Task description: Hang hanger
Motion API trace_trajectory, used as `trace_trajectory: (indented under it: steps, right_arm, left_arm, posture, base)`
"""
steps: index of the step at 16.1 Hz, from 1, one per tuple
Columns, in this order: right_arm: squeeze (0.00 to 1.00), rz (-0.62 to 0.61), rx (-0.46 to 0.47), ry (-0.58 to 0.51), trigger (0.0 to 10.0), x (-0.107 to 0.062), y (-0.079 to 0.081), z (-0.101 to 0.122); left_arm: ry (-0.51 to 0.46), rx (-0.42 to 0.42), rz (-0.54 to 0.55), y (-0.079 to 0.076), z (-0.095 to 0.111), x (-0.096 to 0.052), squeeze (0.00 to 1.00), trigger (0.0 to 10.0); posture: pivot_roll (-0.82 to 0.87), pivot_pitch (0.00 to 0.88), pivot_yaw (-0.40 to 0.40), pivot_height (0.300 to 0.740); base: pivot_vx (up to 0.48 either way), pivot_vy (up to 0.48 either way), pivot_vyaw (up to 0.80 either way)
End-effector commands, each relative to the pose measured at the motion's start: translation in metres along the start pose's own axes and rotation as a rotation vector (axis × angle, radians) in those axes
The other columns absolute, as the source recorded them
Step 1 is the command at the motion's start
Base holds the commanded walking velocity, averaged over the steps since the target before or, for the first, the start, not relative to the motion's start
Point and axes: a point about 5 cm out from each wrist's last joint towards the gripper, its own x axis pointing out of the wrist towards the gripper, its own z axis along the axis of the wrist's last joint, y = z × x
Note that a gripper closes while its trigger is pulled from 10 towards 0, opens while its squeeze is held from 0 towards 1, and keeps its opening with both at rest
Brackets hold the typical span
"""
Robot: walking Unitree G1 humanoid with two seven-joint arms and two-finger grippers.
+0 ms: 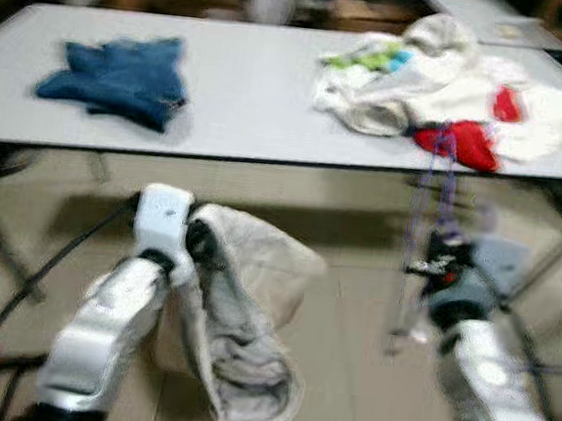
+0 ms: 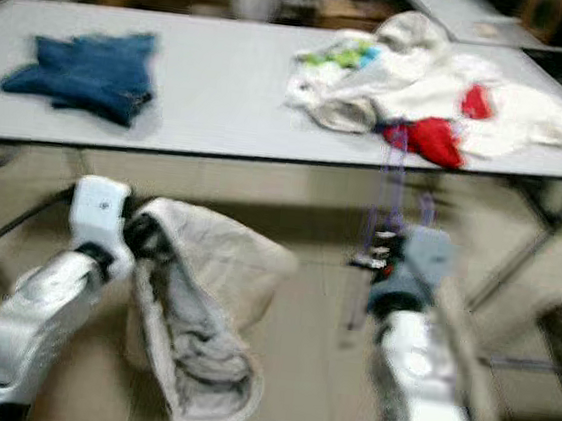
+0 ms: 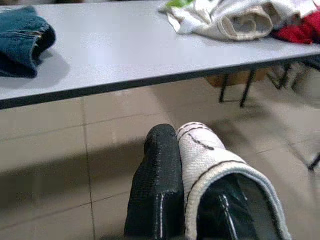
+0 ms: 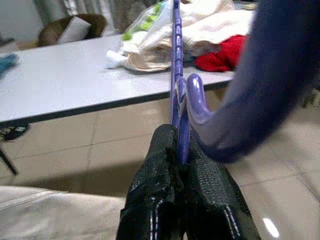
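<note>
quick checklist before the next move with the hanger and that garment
1. Right claw shut on the purple hanger: ok, the fingers pinch its thin bar.
2. Left claw gripping the cream garment: ok, fabric is pinched between its fingers.
3. Garment on the hanger: not ok, the two are apart, one on each arm.
4. Garment off the floor: ok, it hangs low over the tiles.
5. Clear of the white table: ok, both claws sit below and in front of its edge.
6. A rail to hang on: cannot tell.
</note>
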Motion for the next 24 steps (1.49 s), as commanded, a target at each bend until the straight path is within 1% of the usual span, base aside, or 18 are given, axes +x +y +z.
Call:
trace_trajectory:
  steps: [1,3,6,7,8,9,11,12,13,15,18,20,24]
  right_arm:
    - [0.0,-0.004,-0.014,-0.03,10.0,-0.001,-0.005,0.006]
    - [0.0,0.039,-0.009,0.002,10.0,0.001,-0.001,0.006]
    - [0.0,0.092,-0.053,0.052,10.0,0.002,0.004,0.003]
    - [0.0,0.106,-0.074,0.048,10.0,0.003,0.006,0.003]
    - [0.0,0.115,-0.115,0.034,10.0,0.005,0.01,0.006]
    - [0.0,0.148,-0.138,0.017,10.0,0.007,0.015,0.01]
    - [0.0,0.195,-0.125,-0.026,10.0,0.007,0.02,0.016]
    - [0.0,0.205,-0.093,-0.043,10.0,0.007,0.019,0.018]
    - [0.0,0.215,-0.068,-0.054,10.0,0.006,0.018,0.018]
    - [0.0,0.237,-0.044,-0.053,10.0,0.007,0.019,0.019]
    - [0.0,0.215,-0.058,-0.07,10.0,0.011,0.01,0.02]
    - [0.0,0.195,-0.045,-0.071,10.0,0.015,0.009,0.019]
    - [0.0,0.19,-0.05,-0.066,10.0,0.017,0.007,0.017]
  left_arm:
    - [-0.064,0.009,-0.018,-0.005,0.014,0.002,0.0,10.0]
    - [-0.063,0.013,-0.018,-0.004,0.014,0.002,0.0,10.0]
    - [-0.058,0.016,-0.008,-0.003,0.011,-0.001,0.0,10.0]
    - [-0.057,0.016,0.0,-0.002,0.01,-0.003,0.0,10.0]
    - [-0.059,0.018,0.008,0.0,0.01,-0.004,0.0,10.0]
    - [-0.073,0.017,0.022,0.002,0.012,-0.006,0.0,10.0]
    - [-0.127,-0.016,0.03,0.003,0.018,-0.009,0.0,10.0]
    - [-0.16,-0.04,0.021,0.002,0.024,-0.011,0.0,10.0]
    - [-0.191,-0.035,0.006,-0.001,0.029,-0.012,0.0,10.0]
    - [-0.214,-0.012,0.007,-0.003,0.031,-0.011,0.0,10.0]
    - [-0.22,-0.022,-0.014,-0.008,0.029,-0.005,0.0,10.0]
    - [-0.217,-0.002,-0.02,-0.006,0.03,0.0,0.0,10.0]
    - [-0.235,-0.008,-0.018,-0.003,0.033,0.004,0.0,10.0]
  posture:
    - [-0.07,0.025,0.011,0.74]
    - [-0.07,0.024,0.011,0.74]
    - [-0.05,0.018,-0.003,0.74]
    - [-0.05,0.014,-0.006,0.74]
    - [-0.05,0.012,-0.007,0.74]
    - [-0.05,0.01,-0.009,0.74]
    - [-0.03,0.0,-0.016,0.74]
    - [-0.03,0.0,-0.017,0.74]
    - [-0.02,0.0,-0.019,0.74]
    - [-0.02,0.0,-0.02,0.74]
    - [-0.02,0.0,-0.018,0.74]
    - [-0.02,0.0,-0.014,0.74]
    - [-0.02,0.0,-0.012,0.74]
  base:
    - [0.0,0.48,0.0]
    - [0.0,0.48,0.0]
    - [0.0,0.48,0.0]
    - [0.0,0.48,0.0]
    - [0.0,0.48,0.0]
    - [0.0,0.48,0.0]
    - [0.0,0.409,0.0]
    - [0.0,0.0,0.0]
    - [0.0,0.0,0.0]
    - [0.0,0.0,0.0]
    - [0.2,0.0,0.0]
    - [0.321,0.0,0.0]
    - [0.331,0.0,0.0]
